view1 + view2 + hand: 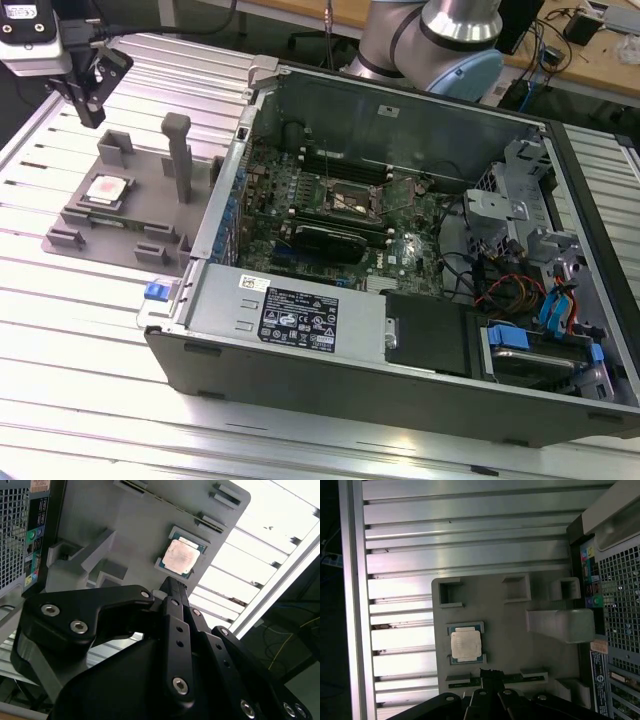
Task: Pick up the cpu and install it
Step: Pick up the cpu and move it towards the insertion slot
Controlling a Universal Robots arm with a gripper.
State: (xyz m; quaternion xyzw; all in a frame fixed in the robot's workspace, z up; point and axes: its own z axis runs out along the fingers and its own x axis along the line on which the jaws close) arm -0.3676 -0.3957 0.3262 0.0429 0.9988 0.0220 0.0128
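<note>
The cpu [105, 188] is a small silver square lying flat in a shallow recess of the grey fixture plate [150, 215], at the exterior view's left, outside the computer case. Both wrist views show the cpu [181, 556] [466, 644] in its recess with nothing touching it. My gripper [95, 118] hangs in the air above and behind the plate, well clear of the chip. Its black fingers [173, 592] lie together, shut on nothing, and their tips [490, 672] point toward the plate's edge beside the chip. The black motherboard socket [350, 200] sits inside the case.
The open computer case [300, 320] lies on the slatted aluminium table [80, 350], with its left end wall beside the fixture plate. A tall grey post [177, 155] and several low blocks rise from the plate. The arm's base [440, 40] stands behind the case.
</note>
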